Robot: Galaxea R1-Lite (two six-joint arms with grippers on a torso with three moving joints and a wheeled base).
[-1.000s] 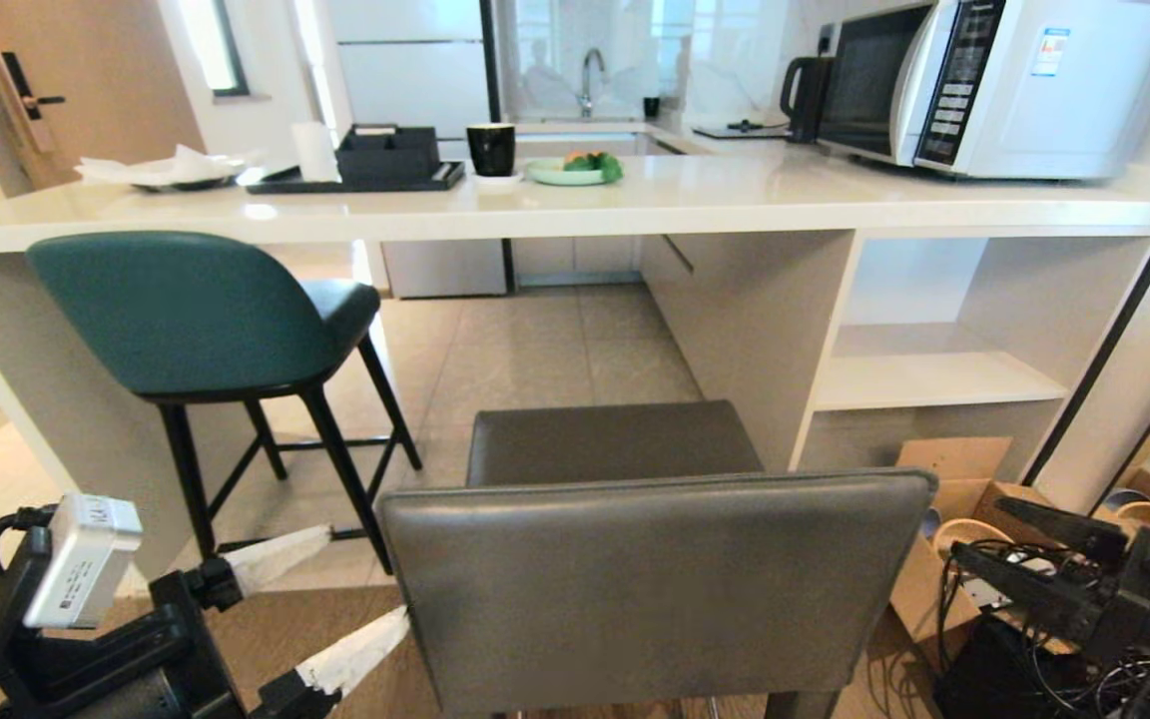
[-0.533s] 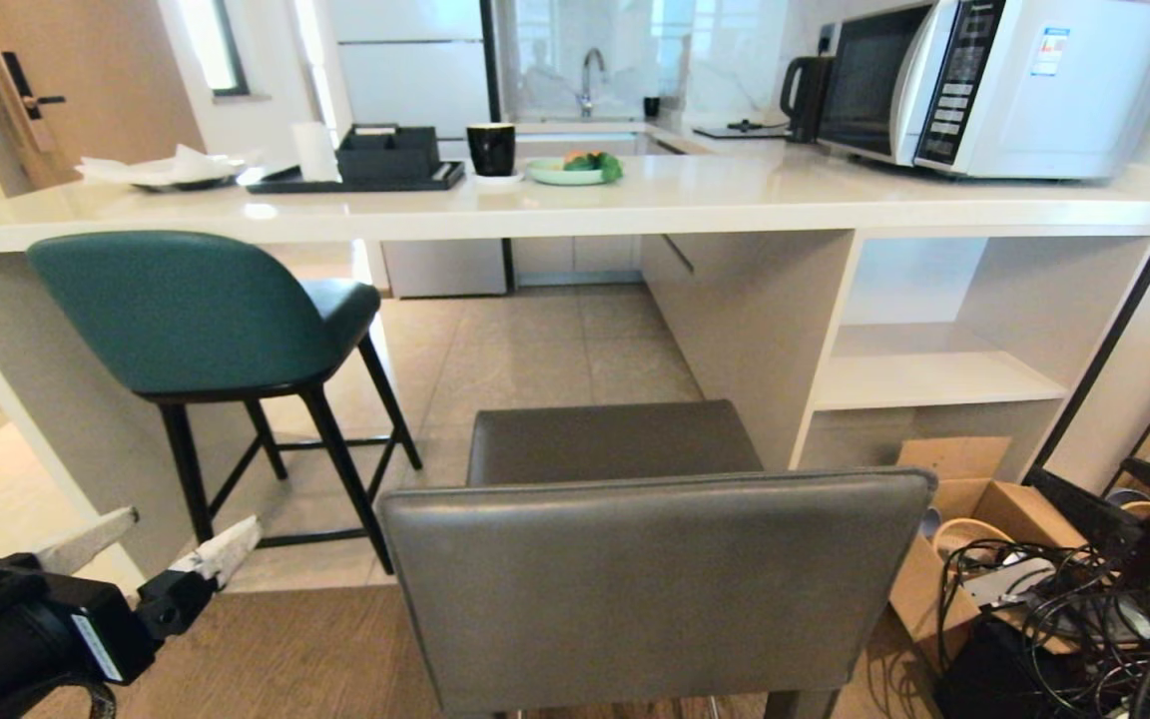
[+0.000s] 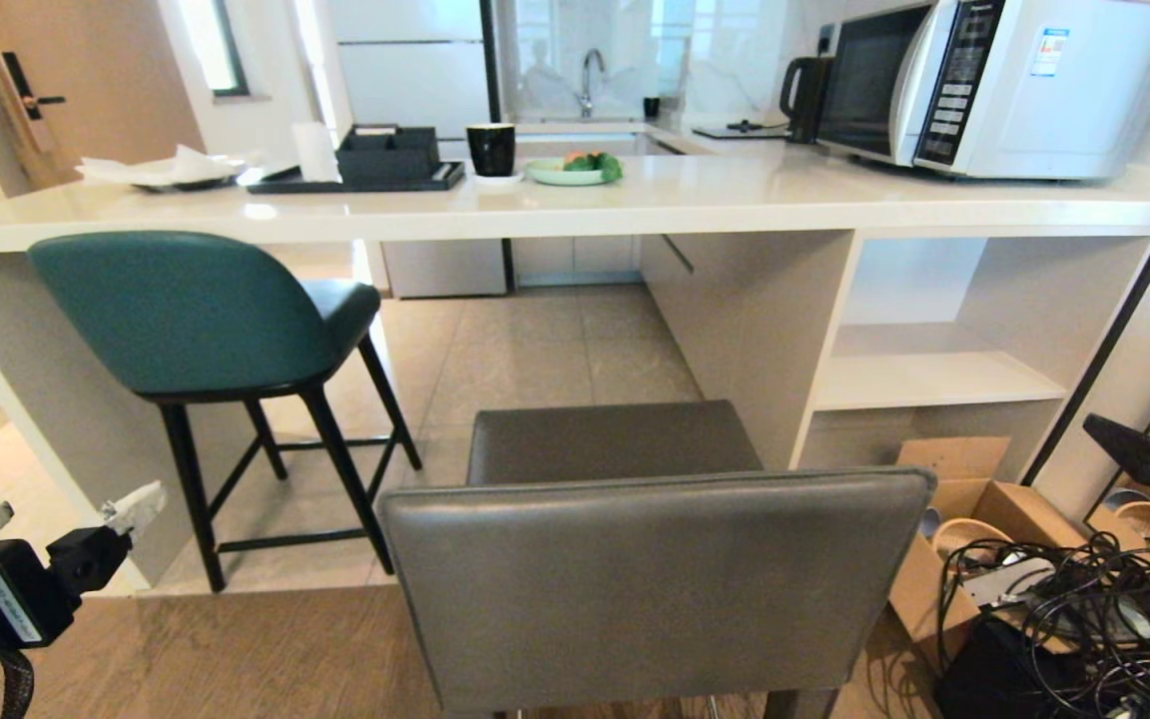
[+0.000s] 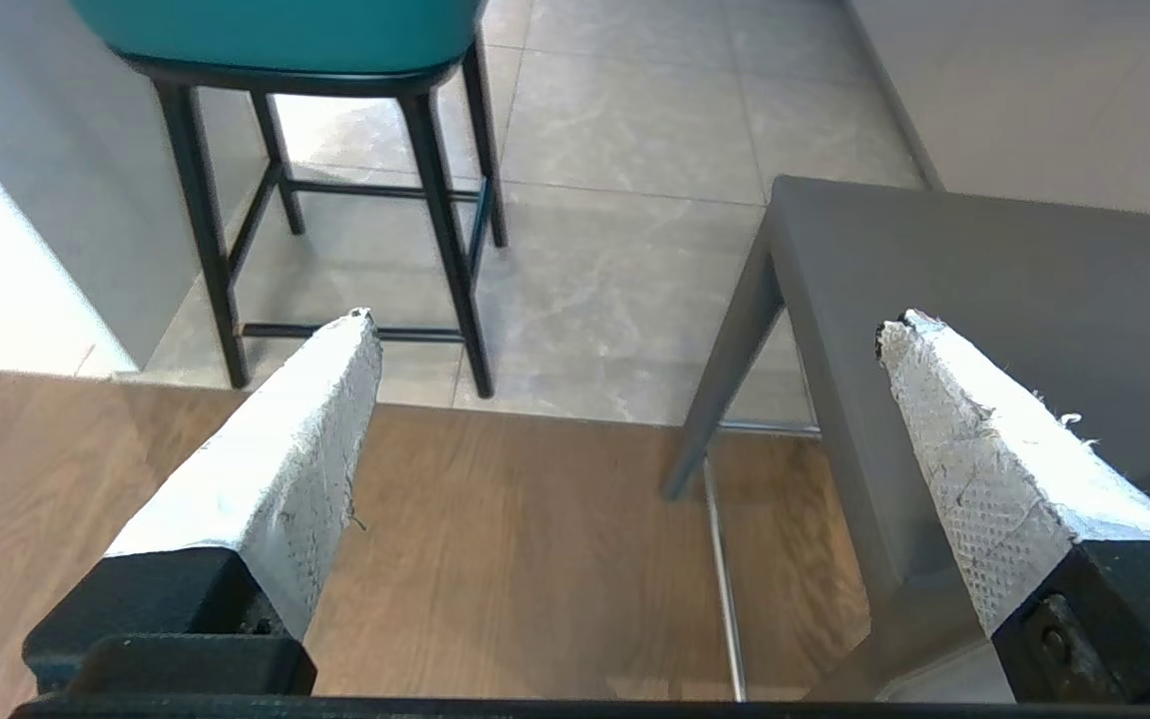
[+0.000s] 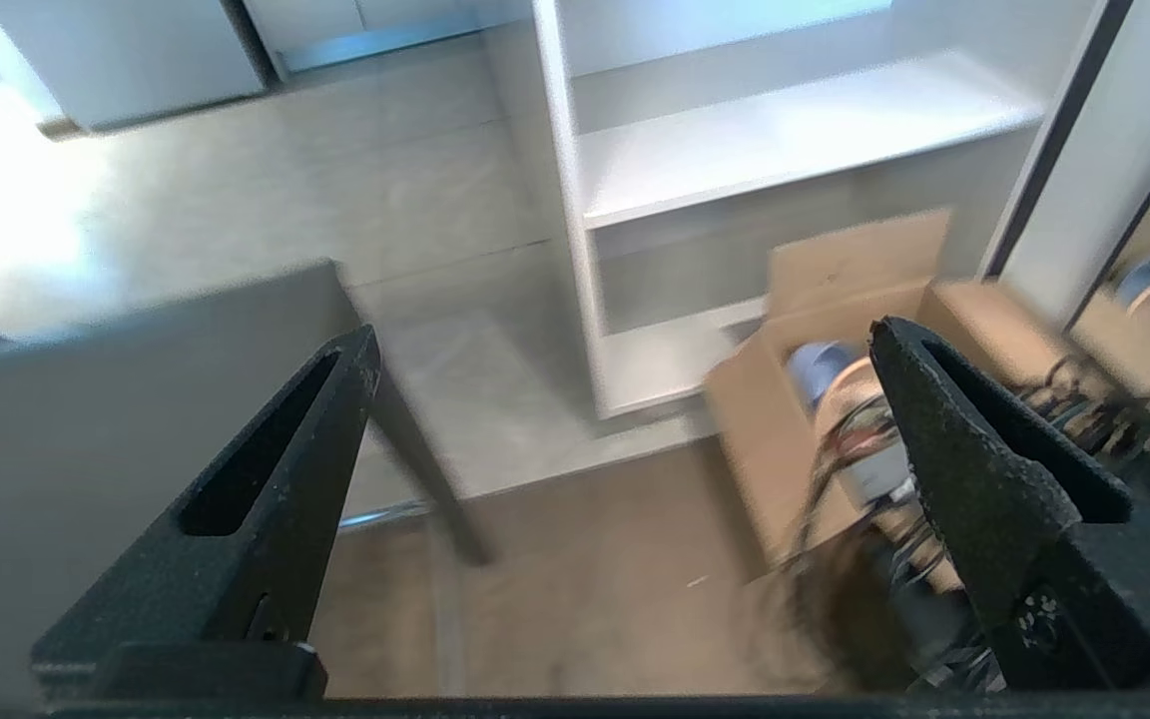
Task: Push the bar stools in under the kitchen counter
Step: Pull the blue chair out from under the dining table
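Before counter (image 3: 635, 205): grey stool (image 3: 650, 579), unheld; teal stool (image 3: 191, 310) left.

Two bar stools face the kitchen counter (image 3: 635, 205) — one teal stool (image 3: 186, 315), one grey stool (image 3: 650, 579). On the counter — one microwave (image 3: 999, 85), one black cup (image 3: 490, 148).

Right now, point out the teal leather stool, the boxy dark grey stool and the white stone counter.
teal leather stool (image 3: 176, 310), head view, curved backrest.
boxy dark grey stool (image 3: 655, 589), head view, rectangular backrest.
white stone counter (image 3: 695, 195), head view, bare slab top.
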